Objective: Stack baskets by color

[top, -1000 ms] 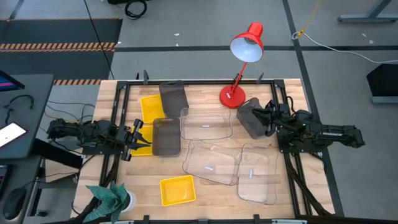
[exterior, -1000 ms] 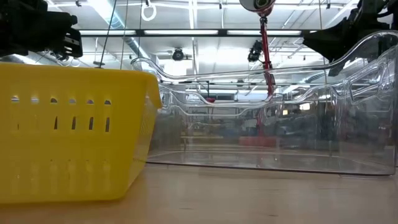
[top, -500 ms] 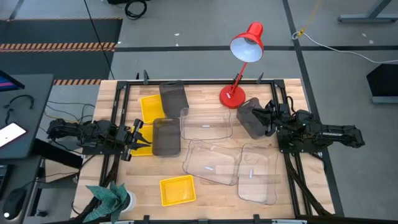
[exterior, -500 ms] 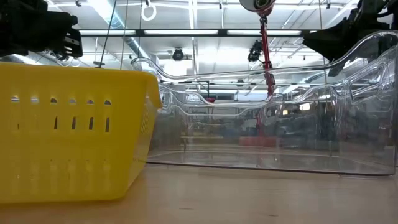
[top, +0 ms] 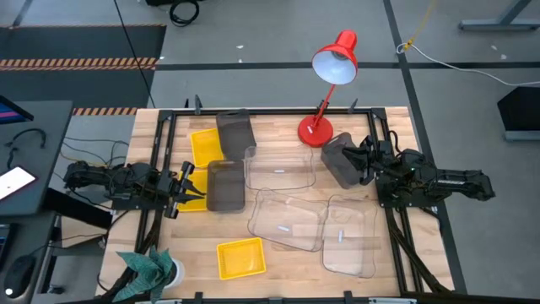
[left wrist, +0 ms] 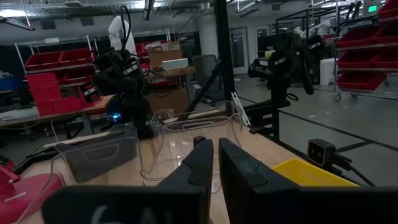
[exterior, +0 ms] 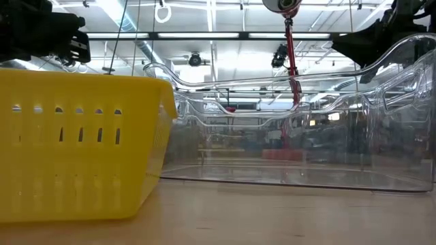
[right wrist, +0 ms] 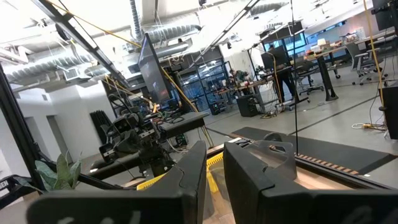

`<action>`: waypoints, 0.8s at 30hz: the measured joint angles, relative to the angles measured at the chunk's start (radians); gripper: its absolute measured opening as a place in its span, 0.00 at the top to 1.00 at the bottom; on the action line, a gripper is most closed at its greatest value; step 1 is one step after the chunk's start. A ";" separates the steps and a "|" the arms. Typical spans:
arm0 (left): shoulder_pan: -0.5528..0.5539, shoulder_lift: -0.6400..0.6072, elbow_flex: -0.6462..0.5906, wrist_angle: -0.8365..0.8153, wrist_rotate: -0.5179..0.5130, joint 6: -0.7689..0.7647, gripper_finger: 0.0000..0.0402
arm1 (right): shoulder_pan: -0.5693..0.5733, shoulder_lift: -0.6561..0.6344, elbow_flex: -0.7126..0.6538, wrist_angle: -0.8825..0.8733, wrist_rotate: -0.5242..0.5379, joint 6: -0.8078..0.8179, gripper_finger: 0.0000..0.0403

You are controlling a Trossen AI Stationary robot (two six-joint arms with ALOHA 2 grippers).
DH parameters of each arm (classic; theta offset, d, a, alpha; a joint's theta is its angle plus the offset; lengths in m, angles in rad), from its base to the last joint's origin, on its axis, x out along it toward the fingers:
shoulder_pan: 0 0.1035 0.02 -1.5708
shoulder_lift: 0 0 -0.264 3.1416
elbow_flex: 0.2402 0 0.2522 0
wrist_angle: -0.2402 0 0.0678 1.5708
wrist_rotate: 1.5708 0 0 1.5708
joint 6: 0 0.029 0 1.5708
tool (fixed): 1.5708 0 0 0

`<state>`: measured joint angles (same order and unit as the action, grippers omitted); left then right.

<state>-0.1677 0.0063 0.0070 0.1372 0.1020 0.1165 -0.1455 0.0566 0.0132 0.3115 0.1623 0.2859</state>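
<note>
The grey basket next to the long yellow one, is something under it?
The grey basket lies flat on the table beside the yellow basket. Its dark bottom hides whatever is beneath; nothing sticks out.

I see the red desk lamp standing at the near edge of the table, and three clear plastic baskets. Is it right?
Not quite. In the high view the red desk lamp stands at the far edge of the wooden table, not the near one. The three clear plastic baskets are right.

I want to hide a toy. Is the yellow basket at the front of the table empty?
Empty. From above, the bright yellow rectangular plastic basket shows only its bare yellow floor, with nothing inside.
</note>
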 joint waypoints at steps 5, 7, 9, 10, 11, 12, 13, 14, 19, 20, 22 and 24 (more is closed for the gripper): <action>0.000 0.000 0.000 0.000 0.000 0.000 0.92 | 0.000 0.000 0.000 0.000 0.000 0.000 0.85; 0.000 0.000 0.000 0.000 0.000 0.000 0.93 | 0.000 0.000 0.000 0.000 0.000 0.000 0.85; 0.000 0.000 0.000 0.000 0.000 0.000 0.93 | 0.000 0.000 0.000 0.000 0.000 0.000 0.85; 0.000 0.000 0.000 0.000 0.000 0.000 0.93 | 0.000 0.000 0.000 0.000 0.000 0.000 0.85; 0.000 0.000 0.000 0.000 0.000 0.000 0.93 | 0.000 0.000 0.000 0.000 0.000 0.000 0.85; 0.000 0.000 0.000 0.000 0.000 0.000 0.92 | 0.000 0.000 0.000 0.000 0.000 0.000 0.85; 0.000 0.000 0.000 0.000 0.000 0.000 0.92 | 0.000 0.000 0.000 0.000 0.000 0.000 0.85; 0.000 0.000 0.000 0.000 0.000 0.000 0.92 | 0.000 0.000 0.000 0.000 0.000 0.000 0.85; 0.000 0.000 0.000 0.000 0.000 0.000 0.90 | 0.000 0.000 0.000 0.016 0.000 0.000 0.85; 0.000 0.000 0.000 0.000 0.000 0.000 0.90 | 0.000 0.000 0.000 0.026 0.000 0.000 0.85; 0.000 0.000 0.000 0.000 0.000 0.000 0.91 | 0.000 0.000 0.000 0.060 0.001 0.000 0.85; 0.000 0.000 0.000 0.000 0.000 0.000 0.91 | 0.000 0.000 0.000 0.101 0.001 0.000 0.85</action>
<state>-0.1677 0.0059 0.0069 0.1371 0.1020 0.1162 -0.1455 0.0563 0.0128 0.4128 0.1631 0.2859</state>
